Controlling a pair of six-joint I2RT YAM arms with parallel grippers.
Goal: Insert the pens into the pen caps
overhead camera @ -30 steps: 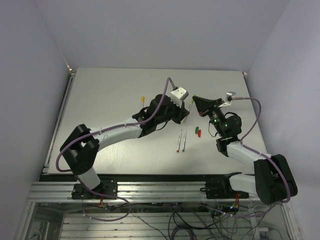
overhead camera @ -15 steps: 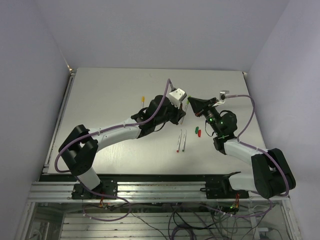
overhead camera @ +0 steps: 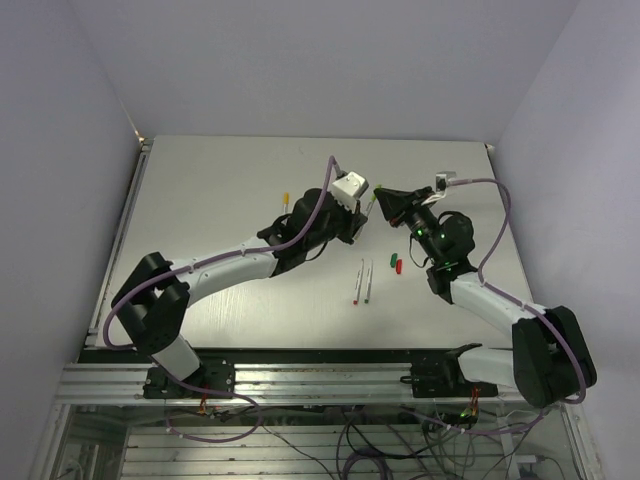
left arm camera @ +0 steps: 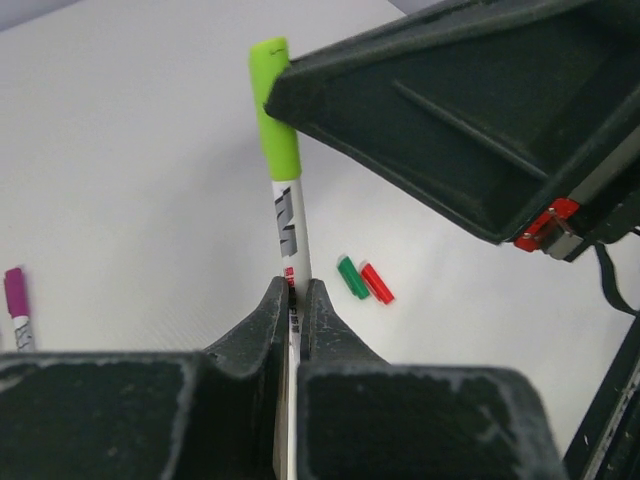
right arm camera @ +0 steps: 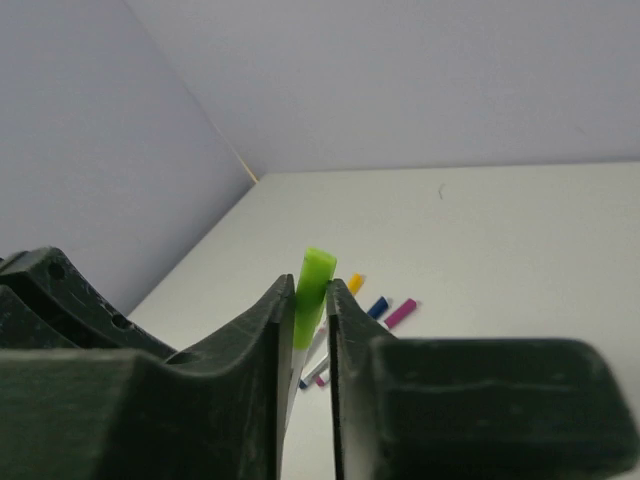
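Observation:
My left gripper point(left arm camera: 297, 285) is shut on a white pen point(left arm camera: 287, 230) and holds it above the table. A lime-green cap point(left arm camera: 273, 110) sits on the pen's far end. My right gripper point(right arm camera: 312, 292) is opening to let go of that cap point(right arm camera: 316, 268), its fingers point(left arm camera: 450, 110) meeting the pen from the right. In the top view the two grippers point(overhead camera: 360, 215) point(overhead camera: 385, 198) face each other mid-table with the cap point(overhead camera: 373, 199) between them. Two bare pens point(overhead camera: 363, 282) lie side by side nearer. A dark green cap point(left arm camera: 351, 277) and a red cap point(left arm camera: 376, 283) lie beside them.
Pens with yellow point(right arm camera: 355, 283), blue point(right arm camera: 378, 306) and magenta point(right arm camera: 400, 313) caps lie on the table beyond my grippers. In the top view only the yellow one point(overhead camera: 285, 203) shows; my left arm hides the others. Walls border the table at the back and sides.
Both grippers have moved left and farther from the bases. The gap between them has hardly changed, and the cap that the right gripper is letting go of now sits on the pen's end.

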